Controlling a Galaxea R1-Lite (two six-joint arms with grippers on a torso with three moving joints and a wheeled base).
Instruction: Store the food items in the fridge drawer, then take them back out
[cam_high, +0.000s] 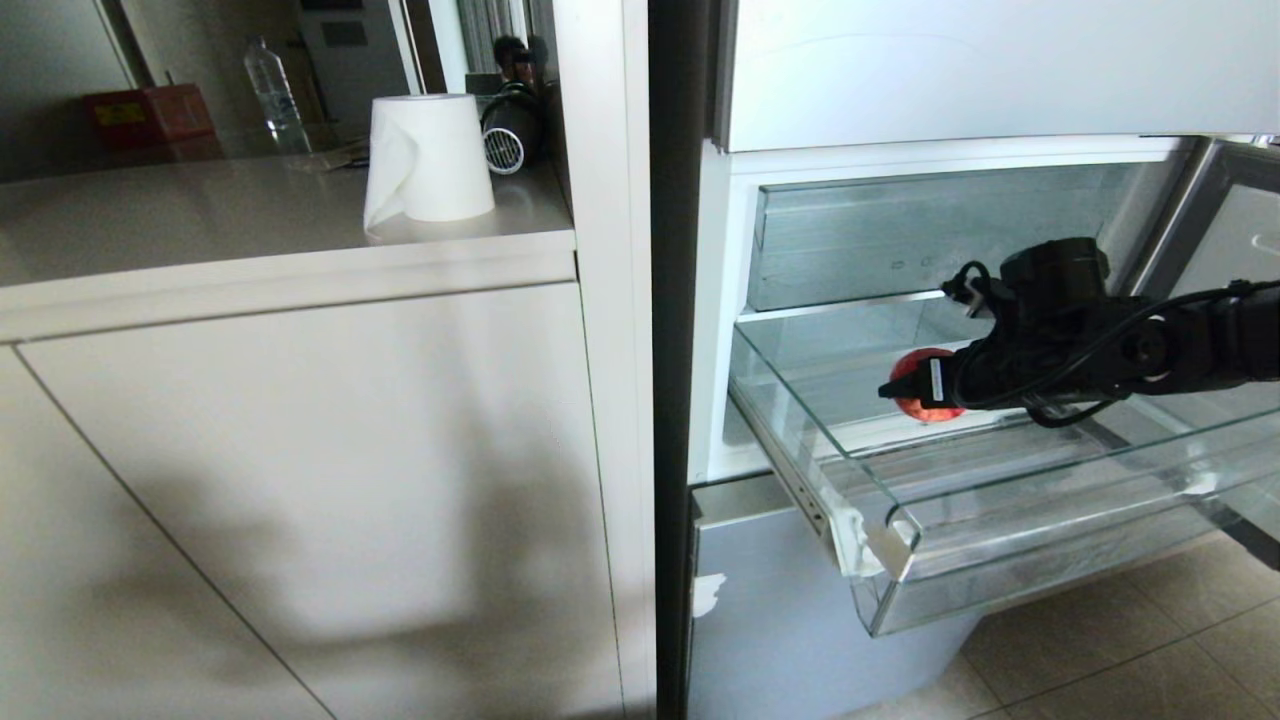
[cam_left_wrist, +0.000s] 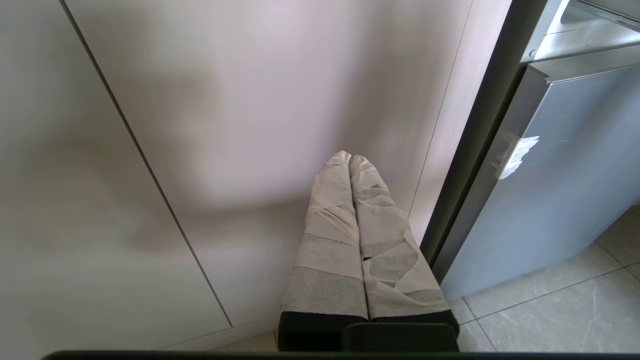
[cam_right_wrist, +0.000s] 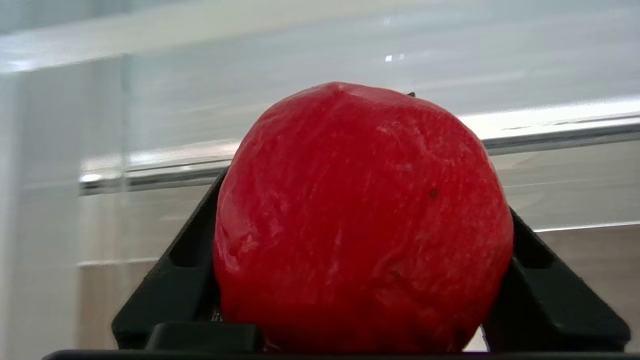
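- The right gripper (cam_high: 905, 392), black, reaches in from the right over the wide clear plastic fridge drawer (cam_high: 1000, 500), which stands pulled out
- Its jaws clamp a glossy red round fruit with slightly wrinkled skin (cam_right_wrist: 362, 220), one black finger on each side; in the head view the fruit (cam_high: 915, 368) hangs above the drawer's left rear part
- The left gripper (cam_left_wrist: 350, 165), tape-wrapped fingers pressed together, points at a pale cabinet door (cam_left_wrist: 225, 125) beside the grey-blue fridge panel (cam_left_wrist: 560, 175)
- A white paper roll (cam_high: 428, 158) stands on the counter

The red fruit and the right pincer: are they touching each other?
Touching. In the right wrist view the red fruit sits wedged between both black fingers of the right pincer, with no gap on either side.
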